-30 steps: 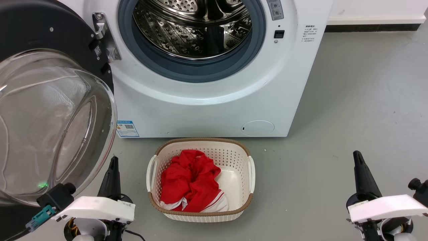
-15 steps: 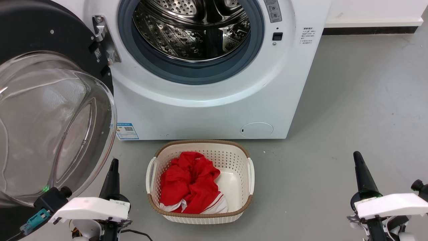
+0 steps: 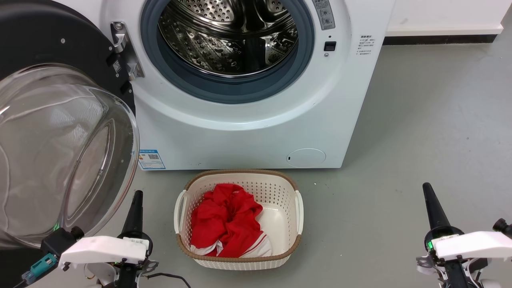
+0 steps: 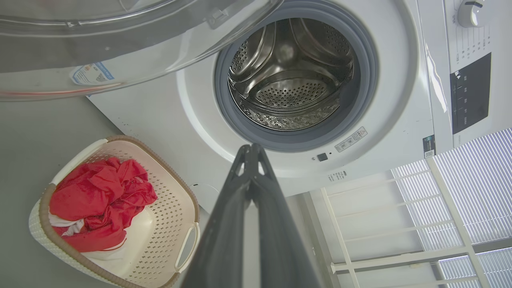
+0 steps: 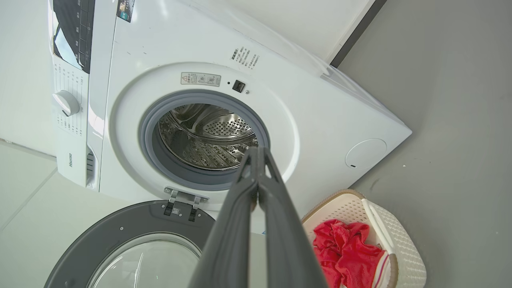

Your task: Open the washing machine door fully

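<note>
Door (image 3: 64, 144) hangs wide open left of washer (image 3: 248, 132), looks heavy, stiff, glass slick, so push black rim; left hand (image 3: 137, 198), right hand (image 3: 427, 190) pressed together, empty.

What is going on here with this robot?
The big white front-loading washing machine has its round glossy black door with the glass bowl swung wide open to the robot's left. The left gripper and right gripper hang shut and empty, touching nothing. A white-and-brown perforated basket holding red cloth sits before the machine.
</note>
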You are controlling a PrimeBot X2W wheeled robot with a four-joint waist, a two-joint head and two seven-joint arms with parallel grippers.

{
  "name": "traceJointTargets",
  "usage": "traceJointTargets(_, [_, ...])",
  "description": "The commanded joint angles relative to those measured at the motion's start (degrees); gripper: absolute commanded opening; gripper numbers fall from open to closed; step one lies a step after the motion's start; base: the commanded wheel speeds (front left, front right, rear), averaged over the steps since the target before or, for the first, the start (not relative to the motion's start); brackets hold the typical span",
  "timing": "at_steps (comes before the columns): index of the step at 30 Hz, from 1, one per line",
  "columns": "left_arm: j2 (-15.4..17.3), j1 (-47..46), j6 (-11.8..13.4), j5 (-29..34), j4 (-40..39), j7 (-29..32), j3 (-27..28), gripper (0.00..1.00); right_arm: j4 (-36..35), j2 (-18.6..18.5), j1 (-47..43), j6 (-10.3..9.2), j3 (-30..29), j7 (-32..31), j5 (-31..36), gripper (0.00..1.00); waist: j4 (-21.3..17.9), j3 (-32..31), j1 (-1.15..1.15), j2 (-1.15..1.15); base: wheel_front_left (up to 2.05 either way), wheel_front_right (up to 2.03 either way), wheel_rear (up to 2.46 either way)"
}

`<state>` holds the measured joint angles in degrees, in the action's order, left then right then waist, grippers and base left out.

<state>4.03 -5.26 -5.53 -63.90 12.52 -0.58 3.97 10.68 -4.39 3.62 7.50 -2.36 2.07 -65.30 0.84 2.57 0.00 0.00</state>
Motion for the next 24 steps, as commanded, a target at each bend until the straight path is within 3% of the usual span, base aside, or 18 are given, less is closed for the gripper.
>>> traceJointTargets(1, [0.02,-1.10,-0.26,-1.52,-0.23,0.41,0.29,0.00,-0.24,-0.37,1.51,0.00,-0.19,-0.31,-1.65,0.00,-0.02,-0.06,0.00,0.00,0.00,0.00,0.00])
traceJointTargets(24, [-0.53,-1.14,-1.09,-13.98,0.63,3.54,1.41,0.00,1.41,-0.22,2.01,-0.01,-1.11,-3.44,-14.25,0.00,-0.35,-1.00,0.00,0.00,0.00,0.00,0.00])
